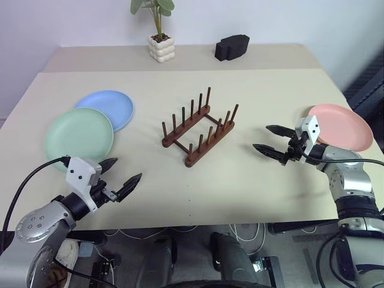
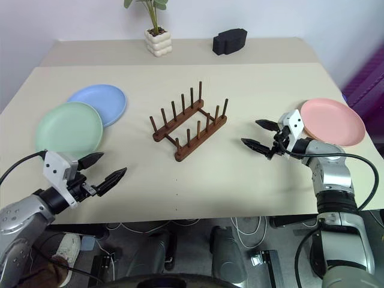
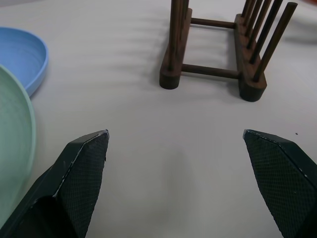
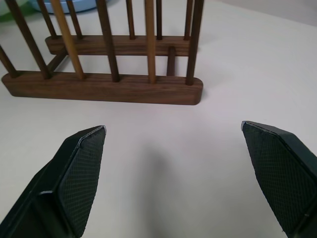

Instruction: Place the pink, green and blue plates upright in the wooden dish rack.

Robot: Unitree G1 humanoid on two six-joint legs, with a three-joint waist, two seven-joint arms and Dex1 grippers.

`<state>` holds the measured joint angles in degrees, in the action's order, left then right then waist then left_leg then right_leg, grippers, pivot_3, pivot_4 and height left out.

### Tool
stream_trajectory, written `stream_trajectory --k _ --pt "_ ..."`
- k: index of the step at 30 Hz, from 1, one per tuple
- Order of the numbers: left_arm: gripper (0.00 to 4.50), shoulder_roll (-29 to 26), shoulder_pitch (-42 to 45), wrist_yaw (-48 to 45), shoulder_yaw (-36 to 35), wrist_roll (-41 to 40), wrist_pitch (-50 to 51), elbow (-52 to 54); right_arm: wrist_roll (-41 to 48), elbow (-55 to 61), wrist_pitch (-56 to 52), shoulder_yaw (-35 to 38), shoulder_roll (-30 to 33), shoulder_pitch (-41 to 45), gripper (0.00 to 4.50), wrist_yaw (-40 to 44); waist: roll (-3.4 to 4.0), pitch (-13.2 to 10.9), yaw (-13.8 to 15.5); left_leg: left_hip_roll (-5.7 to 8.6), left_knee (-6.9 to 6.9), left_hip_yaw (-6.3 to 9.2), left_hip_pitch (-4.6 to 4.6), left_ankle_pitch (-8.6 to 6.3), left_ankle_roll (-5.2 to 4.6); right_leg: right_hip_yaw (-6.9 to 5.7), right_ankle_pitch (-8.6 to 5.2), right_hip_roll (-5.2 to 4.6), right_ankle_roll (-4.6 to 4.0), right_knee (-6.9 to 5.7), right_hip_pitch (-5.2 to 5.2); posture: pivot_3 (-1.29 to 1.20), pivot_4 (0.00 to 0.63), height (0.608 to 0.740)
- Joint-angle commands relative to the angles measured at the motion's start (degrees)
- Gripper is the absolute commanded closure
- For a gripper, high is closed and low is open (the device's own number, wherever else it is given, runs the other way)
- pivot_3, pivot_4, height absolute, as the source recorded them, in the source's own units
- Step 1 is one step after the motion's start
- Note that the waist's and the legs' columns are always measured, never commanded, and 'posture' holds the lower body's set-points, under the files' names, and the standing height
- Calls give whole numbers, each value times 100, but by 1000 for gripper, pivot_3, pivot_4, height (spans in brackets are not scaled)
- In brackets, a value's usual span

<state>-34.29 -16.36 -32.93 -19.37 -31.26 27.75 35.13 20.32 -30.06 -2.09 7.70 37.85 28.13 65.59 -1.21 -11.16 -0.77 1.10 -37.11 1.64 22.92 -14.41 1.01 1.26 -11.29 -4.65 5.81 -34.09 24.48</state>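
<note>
The dark wooden dish rack (image 1: 198, 128) stands empty in the middle of the table, its pegs upright. To its left the green plate (image 1: 79, 136) lies flat, overlapping the edge of the blue plate (image 1: 108, 108) behind it. The pink plate (image 1: 341, 126) lies flat at the table's right edge. My left gripper (image 1: 123, 173) hovers open near the front edge, just in front of the green plate, pointing toward the rack. My right gripper (image 1: 271, 140) is open too, between the rack and the pink plate, aimed at the rack (image 4: 104, 87). Neither holds anything.
At the back of the table stand a small potted plant (image 1: 159, 41) in a white pot and a black block (image 1: 231, 47). Bare tabletop (image 1: 240, 180) stretches between the rack and the front edge.
</note>
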Motion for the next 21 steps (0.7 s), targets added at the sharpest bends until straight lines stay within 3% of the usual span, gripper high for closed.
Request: stream_trajectory --k 1,11,18,21 --pt "0 -1 13 36 -164 12 -150 228 -12 -137 206 90 27 204 35 86 0 0 -1 0 0 1 0 0 0 0 0 0 0 0 0 0 150 736" --pt "0 -55 -28 43 -80 0 -90 378 -118 -779 662 64 -154 420 35 273 0 0 -7 3 0 -2 -4 0 0 1 1 1 0 -3 -2 0 150 736" --pt "0 -136 203 -240 526 -452 378 531 12 236 341 79 -224 -153 35 93 1 0 8 4 -1 0 -4 0 0 1 1 1 0 -4 -4 0 150 736" --pt "0 -262 455 -316 1158 -127 444 499 100 993 55 80 -291 -567 35 -119 3 2 8 3 -4 2 -4 0 0 1 1 1 1 -5 -6 0 150 736"
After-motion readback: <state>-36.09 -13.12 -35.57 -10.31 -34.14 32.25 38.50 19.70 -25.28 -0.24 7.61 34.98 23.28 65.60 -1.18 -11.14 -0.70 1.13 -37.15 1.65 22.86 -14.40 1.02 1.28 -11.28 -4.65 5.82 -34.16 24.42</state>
